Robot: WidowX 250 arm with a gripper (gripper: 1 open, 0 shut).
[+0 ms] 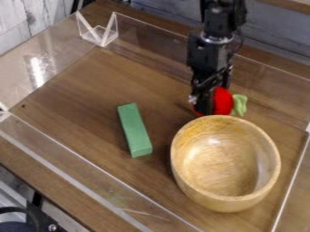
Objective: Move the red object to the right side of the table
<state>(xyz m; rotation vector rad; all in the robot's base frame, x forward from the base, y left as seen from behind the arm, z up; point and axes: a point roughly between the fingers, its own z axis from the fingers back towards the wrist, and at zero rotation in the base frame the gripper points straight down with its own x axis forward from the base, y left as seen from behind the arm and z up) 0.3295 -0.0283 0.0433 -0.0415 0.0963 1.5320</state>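
Note:
The red object (pixel 223 100), a small strawberry-like toy with a pale green leafy end (pixel 240 104), is held in my gripper just above the table (pixel 85 100), behind the rim of the wooden bowl. My gripper (pixel 206 98) points straight down over the toy's left side, its dark fingers (pixel 197 96) low near the tabletop. The jaws are closed on the toy, and red shows on both sides of the near finger. Part of the toy's left edge is hidden behind the fingers.
A large wooden bowl (pixel 224 161) stands at the front right, close under the toy. A green rectangular block (pixel 133 129) lies left of the bowl. Low clear acrylic walls (pixel 36 63) border the table, with a clear folded stand (pixel 97 29) at the back left.

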